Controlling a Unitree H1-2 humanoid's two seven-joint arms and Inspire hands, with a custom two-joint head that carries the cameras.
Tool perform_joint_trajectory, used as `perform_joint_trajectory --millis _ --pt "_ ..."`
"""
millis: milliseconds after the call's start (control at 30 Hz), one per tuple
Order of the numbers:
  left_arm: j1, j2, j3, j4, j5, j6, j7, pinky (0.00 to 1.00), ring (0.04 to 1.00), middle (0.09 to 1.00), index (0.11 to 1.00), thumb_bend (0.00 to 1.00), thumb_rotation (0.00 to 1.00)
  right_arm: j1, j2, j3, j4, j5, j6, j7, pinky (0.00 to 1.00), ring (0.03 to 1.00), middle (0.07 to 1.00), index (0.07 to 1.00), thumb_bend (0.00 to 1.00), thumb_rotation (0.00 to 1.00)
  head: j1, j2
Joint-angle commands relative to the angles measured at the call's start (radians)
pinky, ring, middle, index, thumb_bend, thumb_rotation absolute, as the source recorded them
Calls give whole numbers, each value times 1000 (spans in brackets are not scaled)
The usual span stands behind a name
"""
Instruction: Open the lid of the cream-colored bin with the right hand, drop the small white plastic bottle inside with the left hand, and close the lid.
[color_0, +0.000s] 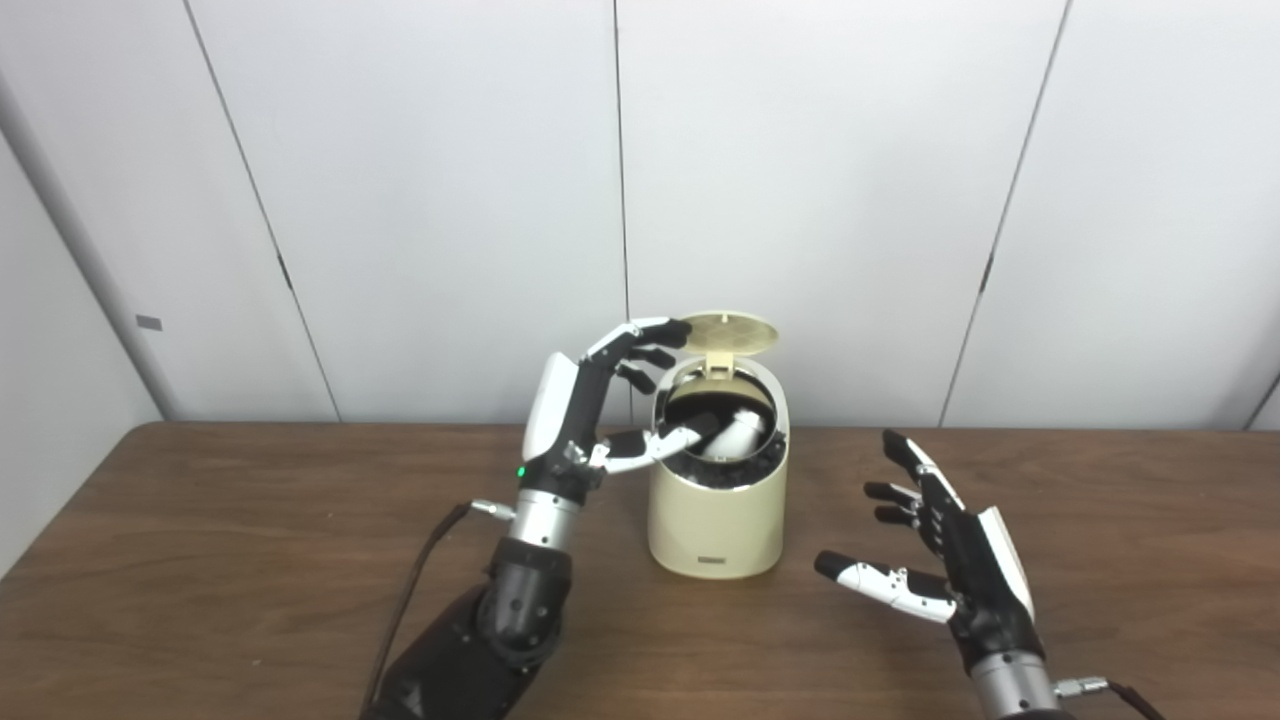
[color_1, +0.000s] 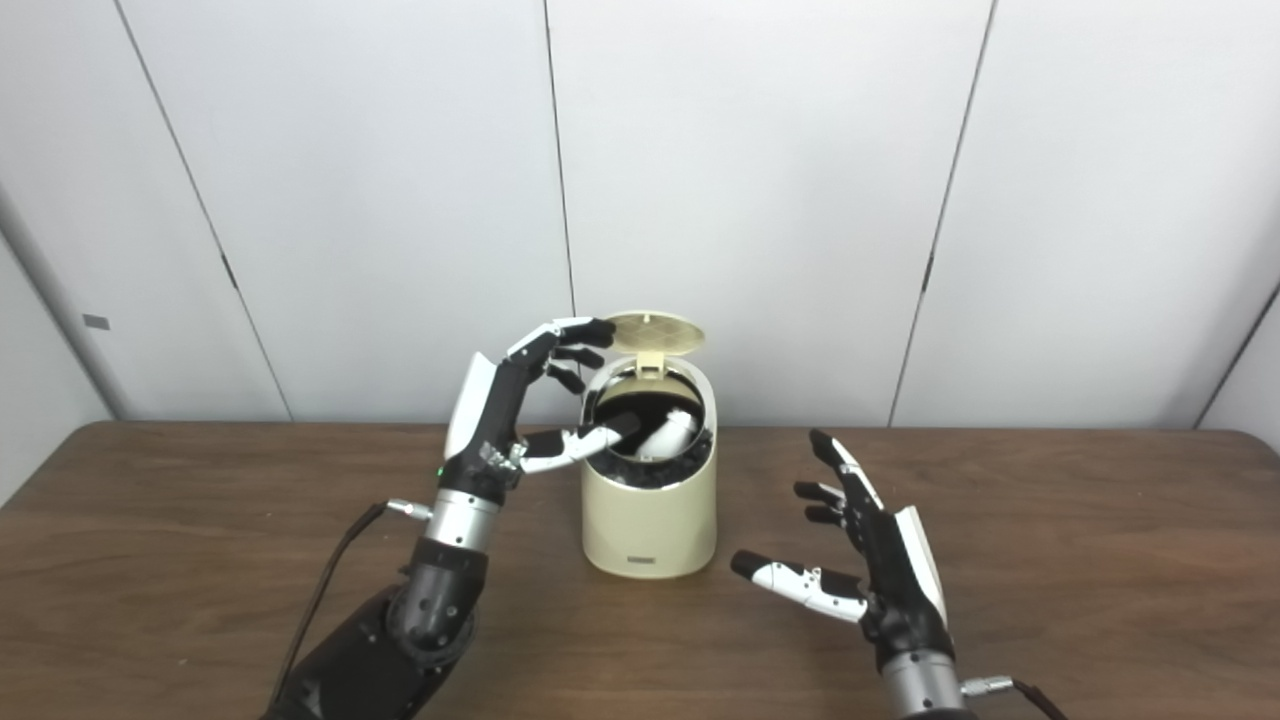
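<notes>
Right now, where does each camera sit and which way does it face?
Left eye view: on the head, looking down and forward at the table and the cream bin; both forearms and hands show.
Right eye view: beside it, a little to the right, same aim; the bin sits further left in the picture.
Both share: lid up, white bottle inside, left hand at the rim, right hand open.

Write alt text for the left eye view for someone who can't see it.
A cream-colored bin stands on a wooden table with its lid flipped up and a small white bottle inside. The left hand is at the rim; the right hand waits open beside it.
</notes>
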Motion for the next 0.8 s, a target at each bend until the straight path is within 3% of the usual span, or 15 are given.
perform_joint_trajectory --millis 0,200,367,467,567,667,767 --pt "-24 31 36 -59 -16 -24 -19 563 670 733 754 657 58 -36 -10 -4 -11 6 -41 -1 735 785 922 900 862 333 1 0" --pt "7 57 96 -108 1 -24 9 575 662 715 733 659 1 -38 -25 -5 7 11 -55 2 729 786 926 906 854 333 10 -1" --pt "52 72 149 -143 -19 -24 -28 556 648 705 706 630 0 -34 -28 -4 -3 16 -49 3 727 790 926 907 843 327 12 -4" --pt "93 79 199 -169 -40 -24 -89 551 642 701 691 583 15 -35 -31 -4 -3 25 -53 8 743 797 922 904 833 324 14 -4" --pt "135 90 248 -197 -83 -24 -209 588 674 738 738 533 121 -40 -34 -4 -3 30 -58 11 744 801 917 901 826 330 16 -7" --pt "194 113 295 -290 -108 119 -322 594 697 760 779 525 258 -63 -41 -3 6 31 -71 18 728 808 909 892 799 339 17 -13" --pt "243 126 335 -366 -118 229 -403 597 701 769 779 519 274 -93 -52 7 10 -5 -90 12 705 804 899 884 766 393 13 -19"
